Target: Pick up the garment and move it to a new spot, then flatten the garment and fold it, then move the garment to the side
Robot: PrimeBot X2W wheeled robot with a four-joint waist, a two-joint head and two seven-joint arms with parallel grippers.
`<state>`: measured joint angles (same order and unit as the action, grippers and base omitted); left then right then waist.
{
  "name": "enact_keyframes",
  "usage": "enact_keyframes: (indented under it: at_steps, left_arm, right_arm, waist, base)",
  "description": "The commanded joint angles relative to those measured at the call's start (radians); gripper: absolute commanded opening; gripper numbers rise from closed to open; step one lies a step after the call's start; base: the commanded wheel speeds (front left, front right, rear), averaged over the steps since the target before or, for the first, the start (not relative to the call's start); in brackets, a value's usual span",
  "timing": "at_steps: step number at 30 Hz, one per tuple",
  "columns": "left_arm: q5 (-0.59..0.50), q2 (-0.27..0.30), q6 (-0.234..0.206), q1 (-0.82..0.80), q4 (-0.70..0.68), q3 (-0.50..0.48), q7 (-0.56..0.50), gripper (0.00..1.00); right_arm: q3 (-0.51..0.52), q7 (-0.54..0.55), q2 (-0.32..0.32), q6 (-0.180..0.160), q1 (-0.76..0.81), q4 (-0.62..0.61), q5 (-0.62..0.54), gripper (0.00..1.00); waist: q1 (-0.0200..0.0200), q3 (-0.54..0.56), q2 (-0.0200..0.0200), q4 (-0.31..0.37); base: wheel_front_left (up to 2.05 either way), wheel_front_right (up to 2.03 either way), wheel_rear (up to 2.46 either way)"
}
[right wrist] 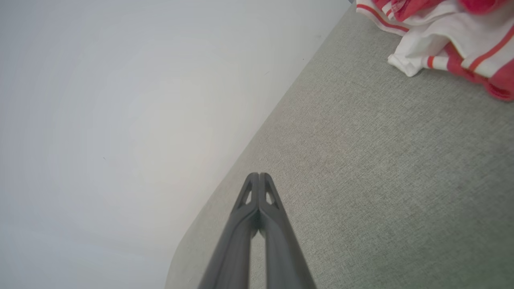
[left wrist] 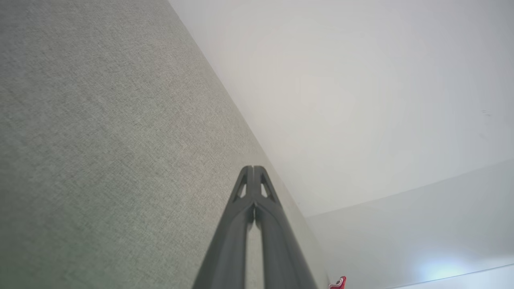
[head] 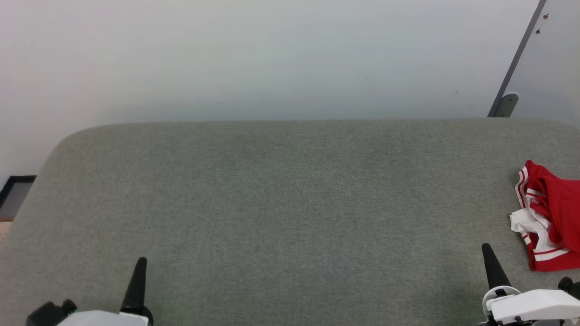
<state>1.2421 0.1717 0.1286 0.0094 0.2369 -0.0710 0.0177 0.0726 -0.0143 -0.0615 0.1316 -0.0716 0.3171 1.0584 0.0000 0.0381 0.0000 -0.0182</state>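
Note:
The garment (head: 550, 213), red with white parts and red-white striped trim, lies crumpled at the right edge of the grey fabric surface (head: 290, 203), partly cut off by the head view's edge. It also lies at the top right of the right wrist view as the garment (right wrist: 449, 36), and a red sliver of the garment (left wrist: 338, 283) pokes in at the bottom of the left wrist view. My right gripper (head: 487, 248) is shut and empty, just left of and below the cloth, not touching it. My left gripper (head: 141, 261) is shut and empty at the lower left. Both pairs of fingertips meet: right gripper (right wrist: 259, 175), left gripper (left wrist: 253, 167).
A pale wall (head: 272, 59) stands behind the surface's far edge. A grey slanted post with a bracket (head: 507, 102) is at the back right. A dark frame (head: 16, 190) sits off the surface's left edge.

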Motion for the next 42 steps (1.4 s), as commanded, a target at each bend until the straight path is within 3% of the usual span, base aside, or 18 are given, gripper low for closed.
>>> enact_keyframes:
  at_steps: [1, 42]
  left_arm:
    - [0.015, 0.002, 0.002, -0.022, -0.007, -0.007, -0.007, 0.00]
    - [0.278, -0.091, 0.003, -0.097, 0.005, -0.036, -0.101, 0.00]
  right_arm:
    - [0.005, 0.005, -0.001, -0.001, -0.018, -0.014, 0.027, 0.00]
    - [0.034, 0.098, 0.009, -0.001, -0.037, -0.060, 0.416, 0.00]
  waist:
    - [0.0000, -0.001, 0.0000, 0.000]
    - [0.0000, -0.028, 0.0000, 0.012]
  base:
    - [0.00, 0.00, 0.00]
    - [0.00, 0.00, 0.00]
